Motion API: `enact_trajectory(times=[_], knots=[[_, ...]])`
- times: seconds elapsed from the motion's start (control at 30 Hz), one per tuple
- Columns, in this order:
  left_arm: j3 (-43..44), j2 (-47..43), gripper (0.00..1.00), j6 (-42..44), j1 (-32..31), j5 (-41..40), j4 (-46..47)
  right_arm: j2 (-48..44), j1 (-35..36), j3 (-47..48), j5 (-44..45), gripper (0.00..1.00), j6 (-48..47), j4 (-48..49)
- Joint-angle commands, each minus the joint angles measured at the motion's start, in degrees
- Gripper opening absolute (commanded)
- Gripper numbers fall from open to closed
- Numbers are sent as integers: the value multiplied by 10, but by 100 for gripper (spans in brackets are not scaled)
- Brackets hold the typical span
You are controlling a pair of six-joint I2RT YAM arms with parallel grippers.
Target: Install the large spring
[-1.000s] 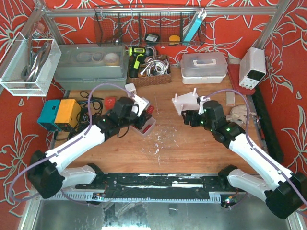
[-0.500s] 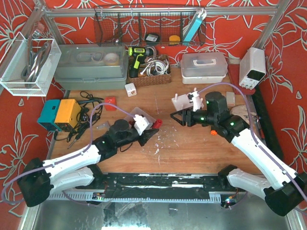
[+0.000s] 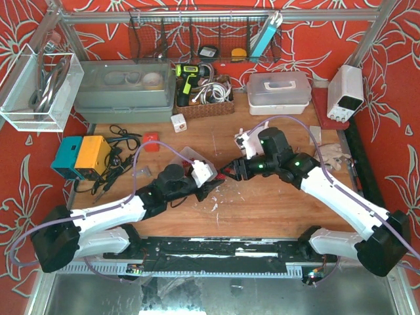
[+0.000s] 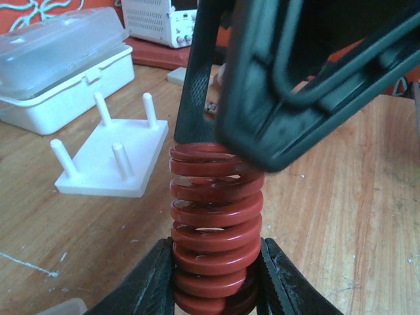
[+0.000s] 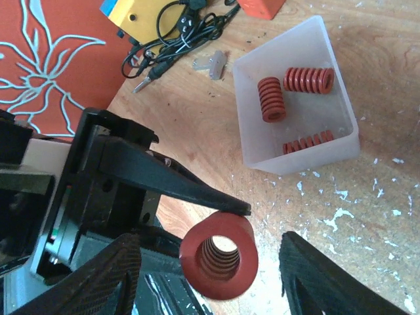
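My left gripper (image 4: 215, 254) is shut on a large red coil spring (image 4: 213, 216), gripping its lower coils and holding it above the table. In the right wrist view the spring (image 5: 218, 254) shows end-on, between the wide-open fingers of my right gripper (image 5: 213, 279), which do not touch it. The left gripper's finger (image 5: 170, 180) lies along the spring. In the top view the two grippers meet at mid-table, left (image 3: 216, 182) and right (image 3: 231, 172). The white peg base (image 4: 111, 161) with several upright pegs lies on the table beyond, partly hidden behind my right arm in the top view (image 3: 244, 139).
A clear bin (image 5: 259, 141) holding three more red springs sits left of centre (image 3: 187, 156). A yellow and teal box (image 3: 82, 155) with black cables, a red block (image 3: 151, 140), a white lidded box (image 3: 279, 92) and a power supply (image 3: 346, 92) ring the table.
My left gripper has carried the spring out of the bin and to the right. My right gripper has swung left and down, so its open fingers now straddle the spring's end.
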Motion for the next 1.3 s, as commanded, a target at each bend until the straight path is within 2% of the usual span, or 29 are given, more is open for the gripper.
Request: enact_trajectory(times=[0.0,0.3,0.47,0.5,0.53,0.57,0.6,0.67,0.7,0.93,1.03,1.13,1.27], knots=[[18,5,0,13,-6,16,55,24,7,18,-5,58,-19,-19],[24,18,0,22,-9,16,57,35,12,-2,-19,40,-23,2],[25,24,2,17,-9,5,53,31,12,-1,-11,8,-34,-2],[24,24,15,12,-9,-2,51,27,12,0,-4,3,-34,-1],[24,22,32,8,-9,-12,47,22,12,1,7,0,-34,-2],[24,20,48,2,-9,-23,41,16,12,2,21,0,-31,-2],[23,17,69,-3,-9,-36,38,8,12,2,39,0,-29,-1],[16,12,93,-13,-9,-66,35,-8,12,-1,83,0,-24,2],[13,9,99,-18,-9,-86,31,-15,11,-1,108,0,-21,4],[4,9,100,-85,-6,-270,-7,-46,10,-13,369,0,-18,9],[12,12,100,-131,0,-324,-30,-34,5,-11,459,0,-31,21],[6,15,100,-150,1,-333,-30,-1,-13,0,518,0,-45,40],[-32,21,100,-171,2,-337,17,63,-63,28,510,0,-49,56]])
